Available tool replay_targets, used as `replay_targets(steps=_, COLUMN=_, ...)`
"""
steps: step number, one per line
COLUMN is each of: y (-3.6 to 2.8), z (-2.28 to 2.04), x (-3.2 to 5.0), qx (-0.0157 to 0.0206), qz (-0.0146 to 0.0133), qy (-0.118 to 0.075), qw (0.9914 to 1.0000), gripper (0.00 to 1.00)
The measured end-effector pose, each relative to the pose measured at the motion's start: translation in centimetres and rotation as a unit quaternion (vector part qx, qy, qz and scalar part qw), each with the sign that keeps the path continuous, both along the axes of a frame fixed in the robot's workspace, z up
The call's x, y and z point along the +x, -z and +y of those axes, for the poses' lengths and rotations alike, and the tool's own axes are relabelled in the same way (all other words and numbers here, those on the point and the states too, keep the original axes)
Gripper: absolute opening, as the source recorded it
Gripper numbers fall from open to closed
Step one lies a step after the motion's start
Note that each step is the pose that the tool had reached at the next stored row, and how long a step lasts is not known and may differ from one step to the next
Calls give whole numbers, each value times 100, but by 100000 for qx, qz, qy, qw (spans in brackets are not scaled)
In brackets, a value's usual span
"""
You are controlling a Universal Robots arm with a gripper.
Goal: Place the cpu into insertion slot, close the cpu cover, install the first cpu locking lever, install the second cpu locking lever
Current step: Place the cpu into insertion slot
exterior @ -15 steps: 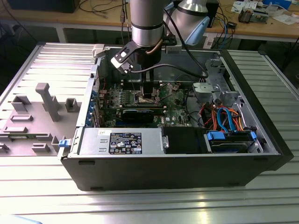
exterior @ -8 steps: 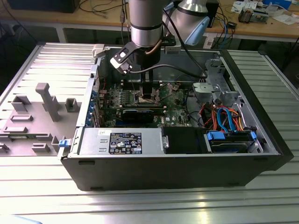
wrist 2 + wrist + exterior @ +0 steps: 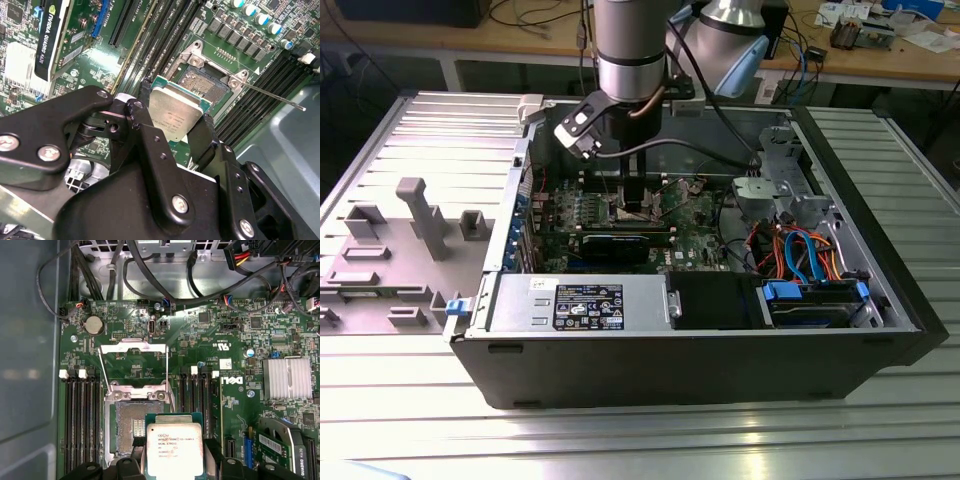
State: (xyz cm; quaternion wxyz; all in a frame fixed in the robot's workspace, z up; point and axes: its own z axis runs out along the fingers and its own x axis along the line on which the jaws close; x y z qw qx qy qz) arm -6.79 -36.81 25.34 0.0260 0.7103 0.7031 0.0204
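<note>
One silver-grey square cpu (image 3: 173, 450), one dark-centred metal-rimmed insertion slot (image 3: 131, 422), one thin silver cpu cover (image 3: 135, 342), one finned silver heatsink (image 3: 287, 378).

cpu (image 3: 174, 450) sits between the fingers of the gripper (image 3: 175, 107), over one edge of insertion slot (image 3: 131, 427), not seated. cpu cover (image 3: 131, 343) stands open on the slot's opposite side. memory slots (image 3: 80, 415) flank the slot on both sides; graphics card (image 3: 295, 452) lies beyond one bank.
</note>
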Motion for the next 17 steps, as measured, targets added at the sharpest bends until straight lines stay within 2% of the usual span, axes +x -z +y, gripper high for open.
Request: replay_targets(steps=17, y=29, z=0, x=-43, qx=2, qz=0, qy=2, qw=100000, gripper=55)
